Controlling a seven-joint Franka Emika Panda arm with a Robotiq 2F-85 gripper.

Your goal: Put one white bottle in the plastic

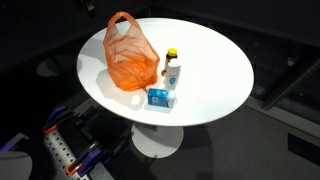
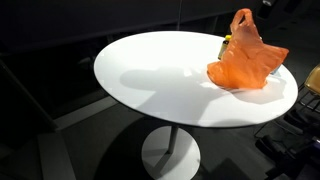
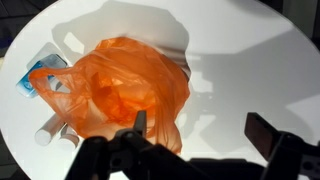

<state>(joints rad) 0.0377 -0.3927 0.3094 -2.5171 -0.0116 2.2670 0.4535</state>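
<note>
The orange plastic bag (image 1: 131, 60) stands crinkled on the white round table (image 1: 210, 60), handles up, and shows in both exterior views (image 2: 245, 60). A small white bottle (image 1: 174, 78) with a pale blue label stands just beside the bag, close to a yellow-capped bottle (image 1: 172, 54). In the wrist view the bag (image 3: 130, 90) fills the middle and a white bottle (image 3: 46, 134) peeks out at its lower left. My gripper (image 3: 200, 130) is open and empty, high above the table, with one finger over the bag's edge. It shows at the top edge of the first exterior view.
A flat blue-and-white box (image 1: 160, 97) lies in front of the bottles near the table edge, and also shows in the wrist view (image 3: 28, 86). In an exterior view the bag hides the bottles except a yellow bit (image 2: 226, 42). Dark floor surrounds the table.
</note>
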